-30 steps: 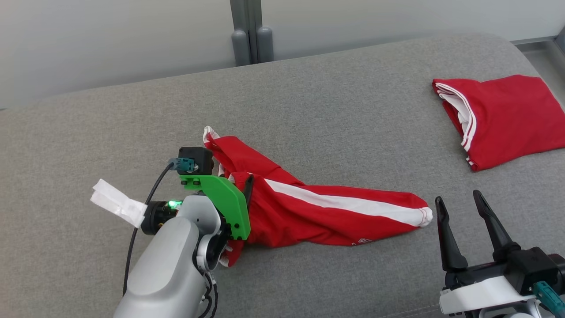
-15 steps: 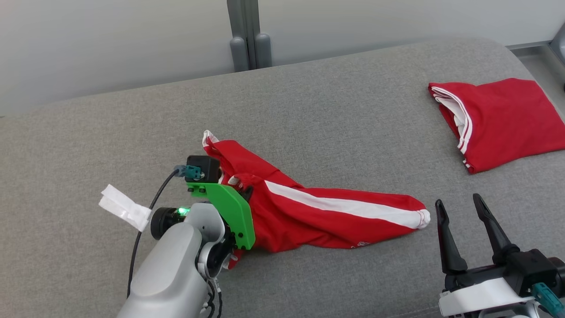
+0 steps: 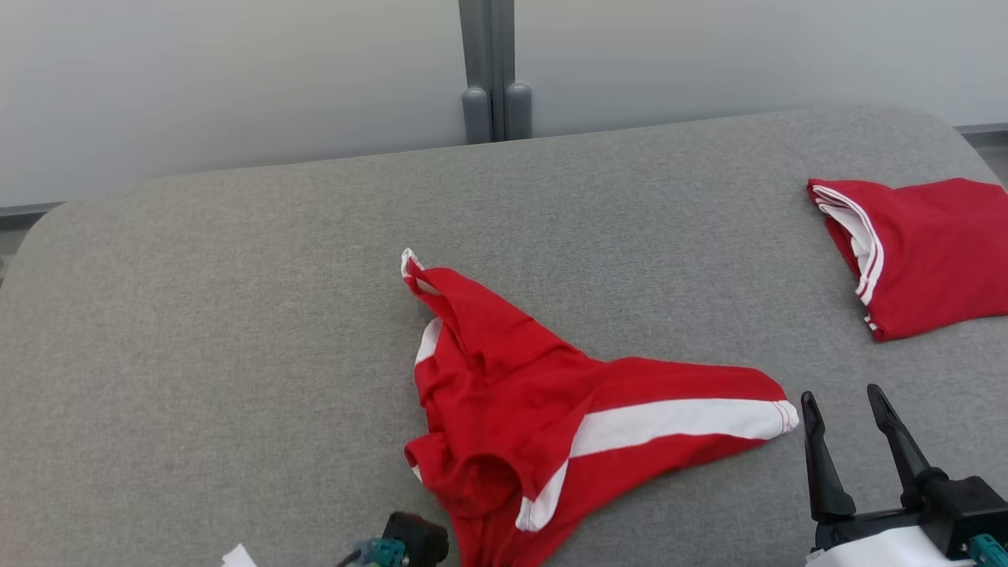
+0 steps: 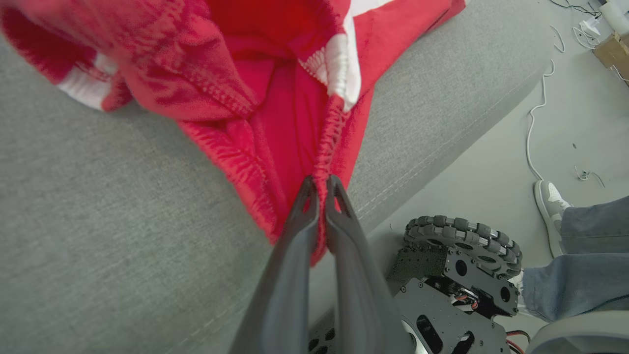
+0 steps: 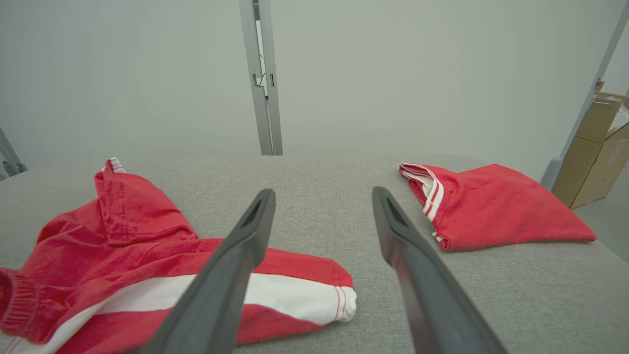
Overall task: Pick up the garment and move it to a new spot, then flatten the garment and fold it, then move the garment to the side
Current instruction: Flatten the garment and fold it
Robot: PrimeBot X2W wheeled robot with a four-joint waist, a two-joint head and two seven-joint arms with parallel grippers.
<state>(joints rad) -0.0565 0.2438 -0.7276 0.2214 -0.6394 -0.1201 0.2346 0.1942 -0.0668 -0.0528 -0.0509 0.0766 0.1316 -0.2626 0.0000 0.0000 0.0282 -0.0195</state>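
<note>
While the left claw (image 4: 322, 189) is pinching a ribbed red hem of the garment (image 3: 512, 394), fingers pressed together on the cloth, the pinched part is sitting right at the near edge of the grey padded table (image 3: 236, 315). The rest of the garment is lying crumpled on the table, near centre in the head view. It is red fabric with a broad white stripe running out to a cuffed end on the right, and a narrower end is pointing toward the far edge.

Meanwhile the right claw (image 3: 841, 395) is hovering just beside that striped cuff. Its fingers are spread and gripping nothing, and it is not touching the cloth as far as the head view is showing.

A second red garment (image 3: 929, 252) with white trim is lying folded at the table's far right, well apart from the first one. A grey post (image 3: 488, 71) is standing behind the table against a pale wall (image 3: 236, 79).

The left wrist view is also showing the robot's black base (image 4: 442, 305) with a roller wheel (image 4: 462, 231) below the table edge. A person's grey shoe (image 4: 550, 196) and blue trouser leg (image 4: 575, 275) are off to one side. A cardboard box (image 5: 594, 147) is leaning at the right edge of the right wrist view.
</note>
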